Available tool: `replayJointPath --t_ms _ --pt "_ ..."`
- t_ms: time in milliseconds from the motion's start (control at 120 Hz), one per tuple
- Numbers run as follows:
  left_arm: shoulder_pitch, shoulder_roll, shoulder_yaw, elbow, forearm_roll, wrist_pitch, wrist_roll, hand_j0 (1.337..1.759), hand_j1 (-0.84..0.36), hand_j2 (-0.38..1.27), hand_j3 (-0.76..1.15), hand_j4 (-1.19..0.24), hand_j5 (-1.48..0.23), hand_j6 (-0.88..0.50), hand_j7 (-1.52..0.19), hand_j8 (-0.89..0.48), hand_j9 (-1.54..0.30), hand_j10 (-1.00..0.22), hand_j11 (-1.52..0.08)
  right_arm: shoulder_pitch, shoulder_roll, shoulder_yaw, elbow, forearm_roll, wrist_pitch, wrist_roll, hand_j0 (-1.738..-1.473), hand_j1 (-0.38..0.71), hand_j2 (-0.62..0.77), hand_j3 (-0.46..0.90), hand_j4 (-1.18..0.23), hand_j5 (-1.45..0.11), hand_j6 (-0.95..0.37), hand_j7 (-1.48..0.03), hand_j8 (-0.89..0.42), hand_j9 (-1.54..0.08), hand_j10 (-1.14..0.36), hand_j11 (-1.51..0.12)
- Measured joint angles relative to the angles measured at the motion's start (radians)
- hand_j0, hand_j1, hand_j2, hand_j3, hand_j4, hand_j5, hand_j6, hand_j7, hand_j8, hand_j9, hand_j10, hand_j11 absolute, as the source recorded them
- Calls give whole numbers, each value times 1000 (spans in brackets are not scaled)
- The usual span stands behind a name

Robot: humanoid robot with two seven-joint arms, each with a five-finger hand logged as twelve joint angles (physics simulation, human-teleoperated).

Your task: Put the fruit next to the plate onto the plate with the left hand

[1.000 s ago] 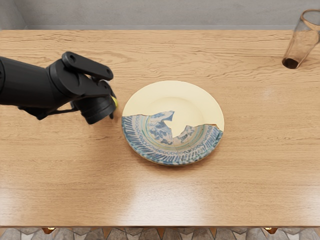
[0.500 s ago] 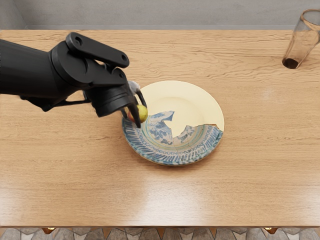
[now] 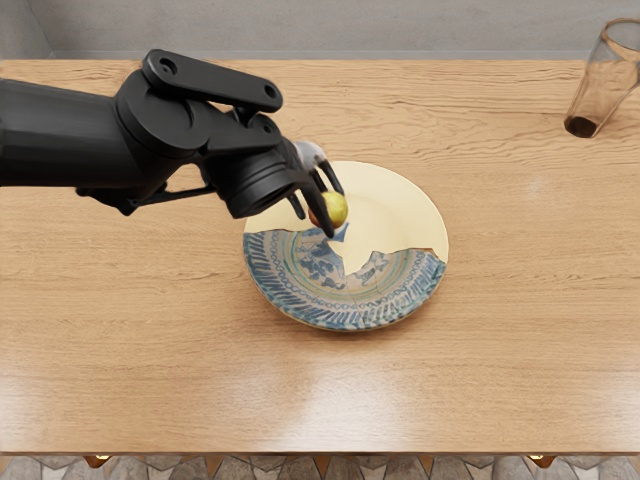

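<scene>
Fruit [image 3: 335, 208], small and yellow, is pinched in the curled fingertips of our left hand [image 3: 268, 178] over the plate [image 3: 405, 205], on its arm side, and we judge that a careless release could roll it past the shallow rim onto the counter [image 3: 150, 330].
</scene>
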Motion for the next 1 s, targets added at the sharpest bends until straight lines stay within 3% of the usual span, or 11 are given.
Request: replayJointPath --t_ms 167,217,317,408,667,792,900,1000 --pt "15 0 -4 15 14 5 0 1650 -277 290 0 -472 -1260 -306 -1173 -427 -1150 -852 -1153 0 0 0 0 0 0 0 -1658 -322 -5 0 -22 -29 -22 -29 -22 -29 -22 -29" --pt "23 0 -9 18 23 8 -1 1652 -241 239 0 -487 -1117 -329 -1046 -432 -1028 -764 -1030 0 0 0 0 0 0 0 -1658 -322 -5 0 -22 -29 -22 -29 -22 -29 -22 -29" --pt "37 0 -15 20 33 12 -2 1654 -44 152 0 -325 -719 -228 -676 -291 -664 -494 -666 0 0 0 0 0 0 0 -1658 -322 -5 0 -22 -29 -22 -29 -22 -29 -22 -29" --pt "37 0 -17 20 35 10 -2 1656 97 98 0 -209 -461 -147 -433 -187 -426 -317 -427 0 0 0 0 0 0 0 -1658 -322 -5 0 -22 -29 -22 -29 -22 -29 -22 -29" --pt "11 5 -37 -3 -24 -31 -1 1657 278 28 0 -59 -130 -42 -122 -54 -120 -90 -120 0 0 0 0 0 0 0 -1658 -322 -5 0 -22 -29 -22 -29 -22 -29 -22 -29" --pt "8 345 -32 -19 -124 -347 -2 1658 311 15 0 -32 -70 -23 -66 -29 -65 -49 -65 0 0 0 0 0 0 0 -1658 -322 -4 0 -22 -29 -22 -29 -22 -29 -22 -29" --pt "1 515 18 -64 -230 -585 -3 1658 326 9 0 -18 -41 -13 -39 -16 -38 -28 -38 0 0 0 0 0 0 0 -1658 -322 -4 0 -22 -29 -22 -29 -22 -29 -22 -29" --pt "-96 660 142 -102 -281 -768 -10 1658 335 5 0 -11 -25 -7 -24 -10 -23 -17 -24 0 0 0 0 0 0 0 -1658 -322 -4 0 -22 -29 -22 -29 -22 -29 -22 -29"
